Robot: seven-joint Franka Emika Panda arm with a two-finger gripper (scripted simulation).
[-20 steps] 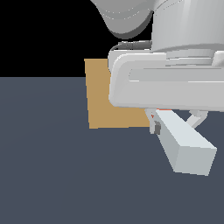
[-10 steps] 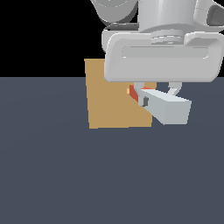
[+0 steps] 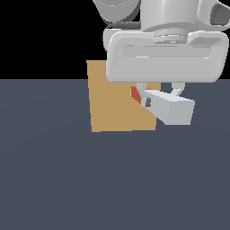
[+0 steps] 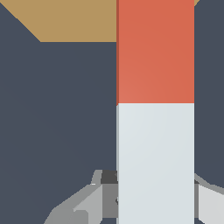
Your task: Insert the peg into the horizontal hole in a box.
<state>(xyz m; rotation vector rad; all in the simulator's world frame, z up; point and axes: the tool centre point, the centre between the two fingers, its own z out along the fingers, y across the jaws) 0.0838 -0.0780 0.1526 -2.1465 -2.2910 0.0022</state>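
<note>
In the exterior view, the long square-section peg, half orange-red and half pale grey-white (image 3: 168, 107), now sits higher and closer to the plain tan box with flat matte faces (image 3: 112, 103) than it did a second ago, when it hung lower and further toward the exterior view's right with its pale end tipped down. Since half a second ago the arm has shifted a little further, and only a small orange-red patch shows next to the box's front face, at its edge on the exterior view's right; whether the tip touches the box cannot be told. The pale half is a smooth, sharp-edged bar pointing toward the camera and slightly to the exterior view's right. The grey tool (image 3: 159, 94) hangs under a broad, rounded, glossy white-grey wrist housing (image 3: 166, 54), its thin fingers (image 3: 144, 99) pinching the peg from both sides near the colour change. The box stands on the flat, dark slate-blue desk (image 3: 67, 179), which is even and untextured, with a black background above. In the wrist view, the peg (image 4: 155, 109) runs as a straight bar, orange-red at the far half and pale grey-white at the near half, with a crisp colour boundary. The tool (image 4: 155, 197) grips the pale end, grey angular fingers (image 4: 94, 199) pressed against its sides. The tan box (image 4: 74, 19) shows as a flat matte patch beyond the orange-red end, over the dark desk (image 4: 57, 109).
</note>
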